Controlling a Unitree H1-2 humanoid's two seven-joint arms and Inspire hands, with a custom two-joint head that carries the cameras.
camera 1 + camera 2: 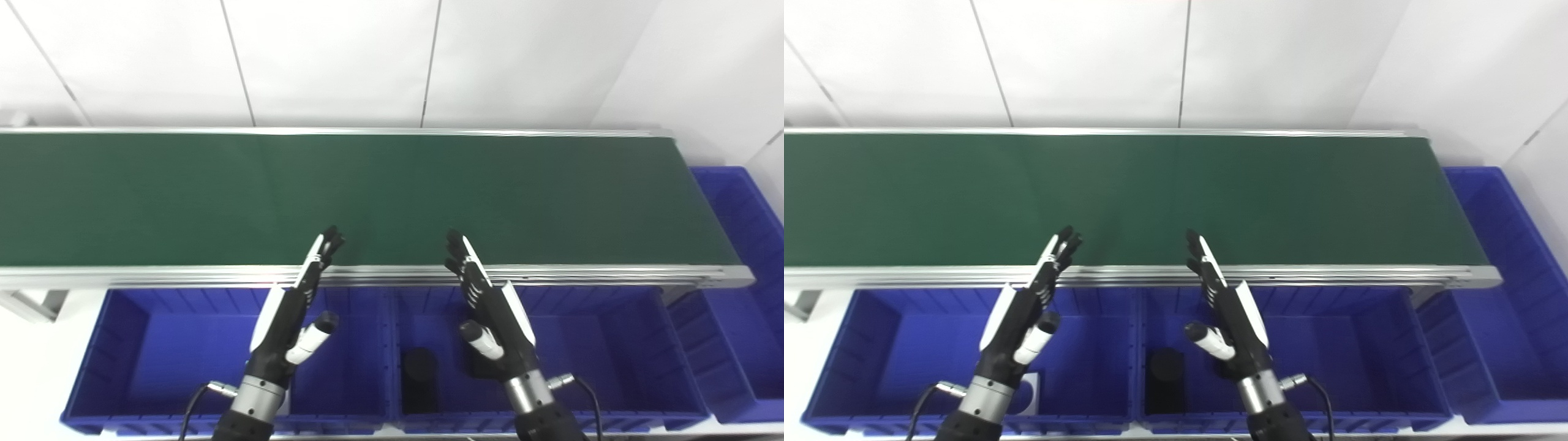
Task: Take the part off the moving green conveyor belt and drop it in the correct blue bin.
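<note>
While both palms face each other above the bins, the left hand [293, 312] and the right hand [493, 312] hold nothing, fingers straight and close together, thumbs spread inward. Their fingertips [331, 237] reach just over the near rail of the green conveyor belt [184, 196], which carries no part beyond them. Below the right hand's thumb, a black cylindrical part [1165, 378] stands in the middle blue bin [1335, 343]. Under the left wrist, a white part [1030, 392] lies in the left blue bin [894, 343].
</note>
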